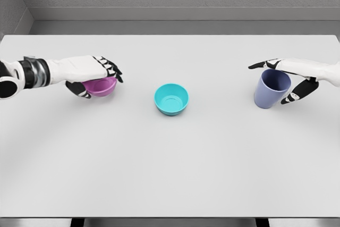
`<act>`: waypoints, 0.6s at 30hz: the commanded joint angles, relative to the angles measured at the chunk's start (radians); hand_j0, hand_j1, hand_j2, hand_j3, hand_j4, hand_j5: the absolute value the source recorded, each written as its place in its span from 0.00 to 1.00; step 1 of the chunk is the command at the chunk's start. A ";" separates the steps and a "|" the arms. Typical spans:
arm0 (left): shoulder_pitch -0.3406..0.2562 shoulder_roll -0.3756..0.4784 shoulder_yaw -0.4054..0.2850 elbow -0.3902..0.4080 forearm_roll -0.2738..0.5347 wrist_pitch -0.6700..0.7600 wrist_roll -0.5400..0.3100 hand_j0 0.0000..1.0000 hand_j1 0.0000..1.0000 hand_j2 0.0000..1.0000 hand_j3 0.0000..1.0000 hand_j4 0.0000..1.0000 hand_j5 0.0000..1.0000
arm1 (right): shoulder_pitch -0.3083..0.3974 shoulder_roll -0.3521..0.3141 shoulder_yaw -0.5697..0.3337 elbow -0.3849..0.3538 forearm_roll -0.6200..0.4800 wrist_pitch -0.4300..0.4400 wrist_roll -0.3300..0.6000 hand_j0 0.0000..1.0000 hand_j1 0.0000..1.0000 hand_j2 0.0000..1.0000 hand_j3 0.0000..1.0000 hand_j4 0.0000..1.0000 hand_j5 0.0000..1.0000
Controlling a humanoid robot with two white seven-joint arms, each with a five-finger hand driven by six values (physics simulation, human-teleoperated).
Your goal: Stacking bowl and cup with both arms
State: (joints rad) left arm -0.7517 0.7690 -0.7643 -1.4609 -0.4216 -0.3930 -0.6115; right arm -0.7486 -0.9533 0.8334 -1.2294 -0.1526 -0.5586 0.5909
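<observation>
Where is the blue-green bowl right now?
In the head view the teal bowl sits upright near the middle of the white table, untouched, between the purple bowl in the left hand and the blue cup at the right hand.

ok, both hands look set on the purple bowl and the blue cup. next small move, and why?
Probably lift the left hand with the small purple bowl it grips and carry it over the empty teal bowl at centre. The right hand already wraps the tall blue cup, which seems tilted and may be off the white table; it fits best on top, so bowls nest first.
</observation>
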 commanded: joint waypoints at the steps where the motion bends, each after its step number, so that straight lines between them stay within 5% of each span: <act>1: 0.000 -0.013 0.000 -0.013 -0.009 0.002 0.001 0.83 0.83 0.83 0.83 0.83 0.83 | 0.000 0.004 0.000 0.007 -0.004 0.003 0.000 1.00 1.00 1.00 1.00 1.00 1.00; 18: -0.035 -0.109 -0.004 -0.059 -0.054 0.002 0.001 0.83 0.83 0.83 0.83 0.83 0.83 | -0.006 0.033 0.000 0.051 0.030 0.009 0.000 1.00 1.00 1.00 1.00 1.00 1.00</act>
State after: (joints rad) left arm -0.7869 0.6713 -0.7685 -1.5177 -0.4715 -0.3930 -0.6116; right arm -0.7547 -0.9201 0.8339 -1.1779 -0.1183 -0.5516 0.5909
